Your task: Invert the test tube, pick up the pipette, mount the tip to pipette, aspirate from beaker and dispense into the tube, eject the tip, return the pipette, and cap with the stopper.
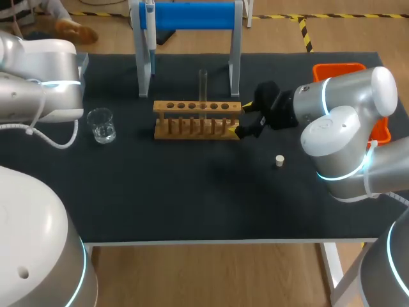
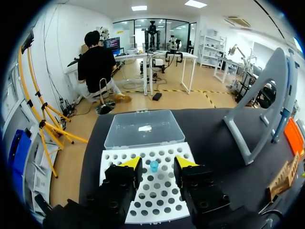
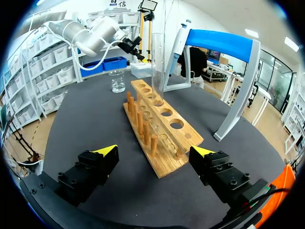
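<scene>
Your test tube [image 1: 203, 86] stands upright in the wooden rack [image 1: 198, 118].
In the head view, your right gripper [image 1: 245, 119] sits at the rack's right end, the stopper [image 1: 279, 160] lies on the table [image 1: 192, 204] nearby, and the beaker [image 1: 101, 125] stands left of the rack. In the left wrist view, your left gripper [image 2: 157, 164] is spread above the white tip rack [image 2: 143, 200], with a blue tip [image 2: 154, 165] between its fingers. In the right wrist view, your right gripper is spread either side of the wooden rack's near end.
</scene>
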